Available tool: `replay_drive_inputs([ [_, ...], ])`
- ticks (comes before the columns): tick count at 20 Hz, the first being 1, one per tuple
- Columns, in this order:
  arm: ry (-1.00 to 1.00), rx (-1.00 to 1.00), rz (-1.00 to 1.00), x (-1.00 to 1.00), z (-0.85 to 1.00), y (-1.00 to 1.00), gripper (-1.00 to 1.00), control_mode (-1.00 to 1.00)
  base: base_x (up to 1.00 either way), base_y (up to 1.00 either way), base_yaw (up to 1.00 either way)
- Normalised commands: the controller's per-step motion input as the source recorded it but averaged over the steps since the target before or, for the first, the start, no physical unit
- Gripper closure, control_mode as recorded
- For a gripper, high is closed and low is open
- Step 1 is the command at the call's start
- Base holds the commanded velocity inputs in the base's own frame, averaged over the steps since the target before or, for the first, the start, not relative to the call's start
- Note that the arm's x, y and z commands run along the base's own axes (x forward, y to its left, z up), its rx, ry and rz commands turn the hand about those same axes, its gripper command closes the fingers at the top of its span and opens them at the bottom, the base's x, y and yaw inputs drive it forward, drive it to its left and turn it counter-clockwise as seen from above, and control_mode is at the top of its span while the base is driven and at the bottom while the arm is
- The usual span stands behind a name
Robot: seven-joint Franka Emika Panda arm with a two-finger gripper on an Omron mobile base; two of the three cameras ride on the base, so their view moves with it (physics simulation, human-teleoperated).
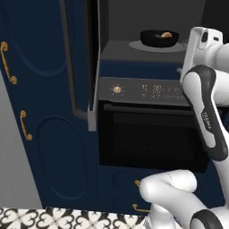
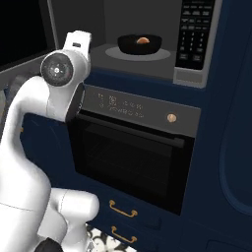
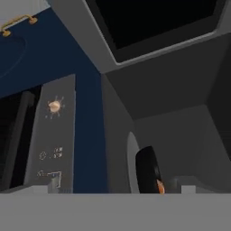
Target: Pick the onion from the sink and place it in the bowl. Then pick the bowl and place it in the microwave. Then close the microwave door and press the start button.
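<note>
The black bowl (image 1: 159,38) (image 2: 140,45) sits on the round grey turntable plate (image 1: 154,47) inside the microwave (image 2: 118,19). The pale orange onion (image 1: 166,35) (image 2: 142,40) lies in the bowl. The microwave door (image 1: 91,67) stands swung open to the left. The hand view is rolled: the door's dark window (image 3: 153,22) is at the top, and the bowl (image 3: 148,168) is seen edge-on with the onion (image 3: 159,186) at the bottom. My gripper (image 3: 119,185) is open and empty, just outside the cavity in front of the bowl. The sink is out of view.
The keypad (image 2: 194,34) runs down the microwave's right side. Below is the oven (image 1: 152,138) with a gold knob (image 2: 171,117) and a control panel (image 1: 147,91). Navy cabinets with gold handles (image 1: 24,125) flank both. My white arm (image 2: 29,128) rises in front of the oven.
</note>
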Motion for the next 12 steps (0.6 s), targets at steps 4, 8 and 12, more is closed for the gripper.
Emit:
replay_drive_inputs([
  [4,-0.01,0.02,0.0,-1.0,0.16,0.45,-1.0,-1.0,0.0,0.0,0.0],
  [8,0.0,0.01,-0.02,-1.0,0.15,0.51,-1.0,-1.0,0.0,0.0,0.0],
  [12,0.0,0.0,-0.07,-1.0,0.12,0.59,-1.0,-1.0,0.0,0.0,0.0],
])
